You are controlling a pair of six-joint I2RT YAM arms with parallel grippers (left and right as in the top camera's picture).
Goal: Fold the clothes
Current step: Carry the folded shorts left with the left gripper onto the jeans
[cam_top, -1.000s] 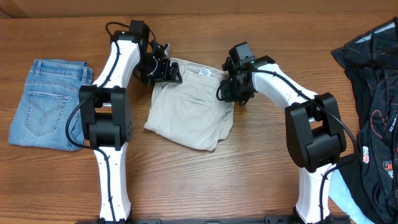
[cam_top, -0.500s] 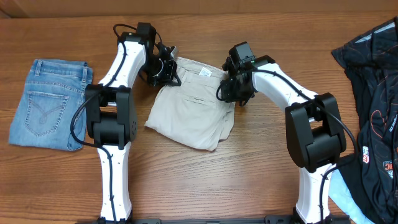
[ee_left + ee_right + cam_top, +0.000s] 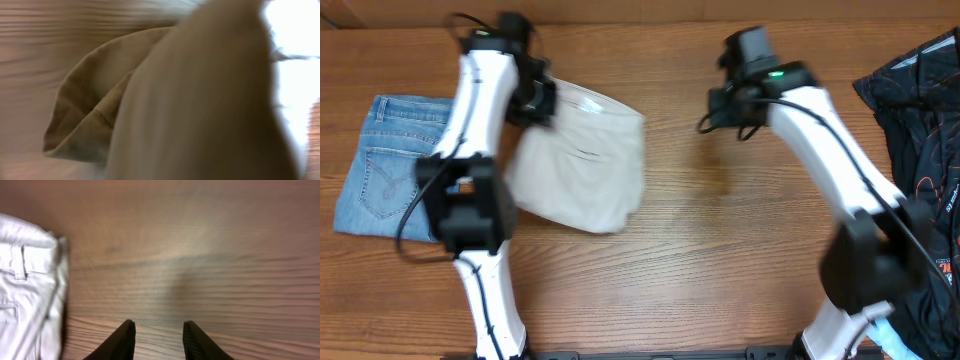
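Since last look shorts (image 3: 585, 160) slid toward jeans (image 3: 390, 165), just beside them on worktop (image 3: 720, 250); my left hand (image 3: 532, 100) at waistband corner by jeans, likely dragging, gripping the shorts; right hand (image 3: 159, 325) well clear of jeans, fingers apart, empty, freeing cloth

Arm links (image 3: 820, 130): white shells, black joint housings, black cables. Right tool (image 3: 158, 325): two dark tapered fingers (image 3: 122, 342).

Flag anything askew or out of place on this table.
The beige shorts lie tilted and rumpled, with one corner bunched at the left gripper. Motion blur hides finer detail. The black garment sits crumpled at the right edge. The folded jeans look tidy.
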